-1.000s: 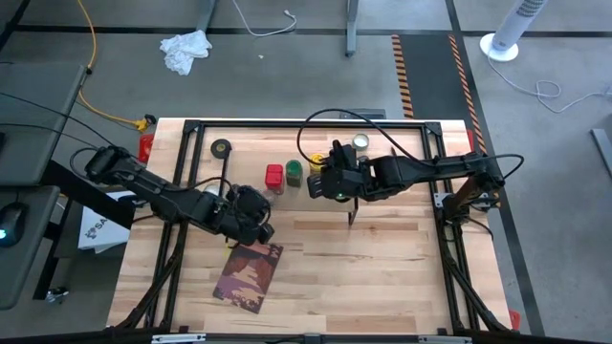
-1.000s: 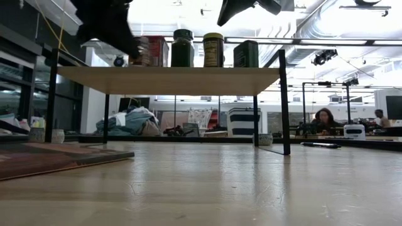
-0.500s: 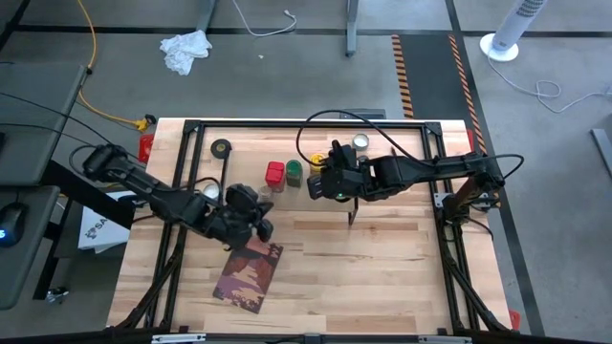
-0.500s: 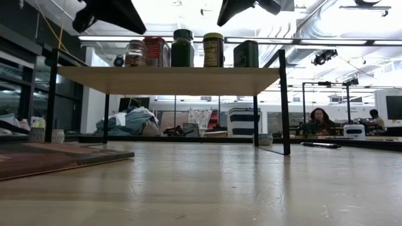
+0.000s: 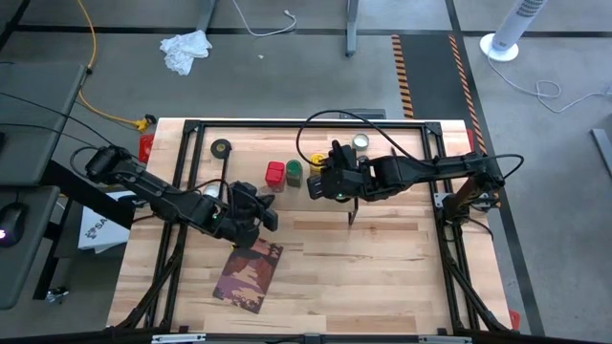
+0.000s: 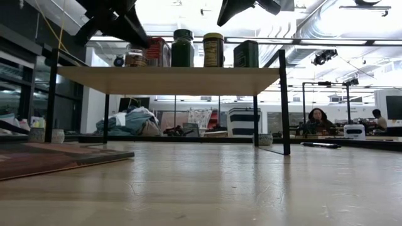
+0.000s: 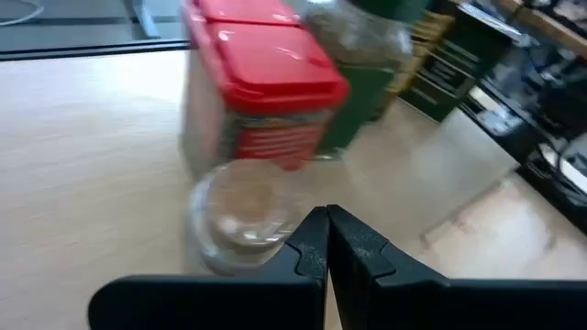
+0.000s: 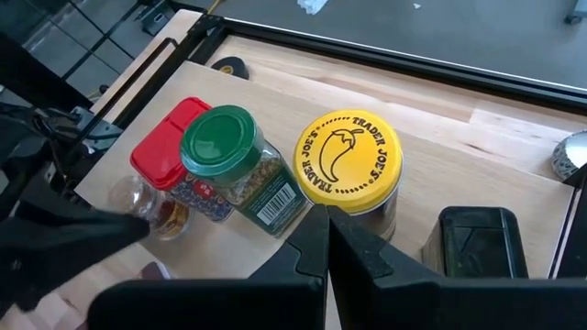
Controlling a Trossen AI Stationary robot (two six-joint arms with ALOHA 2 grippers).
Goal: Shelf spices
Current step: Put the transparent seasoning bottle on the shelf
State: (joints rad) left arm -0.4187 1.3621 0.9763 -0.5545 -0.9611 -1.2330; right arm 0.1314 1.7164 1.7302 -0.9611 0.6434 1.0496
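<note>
5 spices stand in a row on the shelf (image 6: 169, 80): glass jar (image 6: 134, 58) at one end, then red box (image 6: 157, 51), green-topped jar (image 6: 183, 48), yellow-topped jar (image 6: 213, 49), dark green tin (image 6: 246, 53).

Left gripper (image 7: 326, 247): jaws closed tip to tip, holding nothing, hanging just beside the glass jar and very near the red box. Right gripper (image 8: 321, 240): jaws pressed together, empty, poised above the yellow-topped jar.

Risks, as I judge them:
- Glass jar sits at the row's end, near the shelf edge. A sideways swing of the left arm could clip it and send it off onto the worktop or the book (image 5: 248, 272).
- Red box touches or nearly touches the jar; a bump could pass down the row.
- Right gripper dropping low could knock the yellow lid.
- Shelf stands on thin wire legs; a hard arm contact could shake all 5.
</note>
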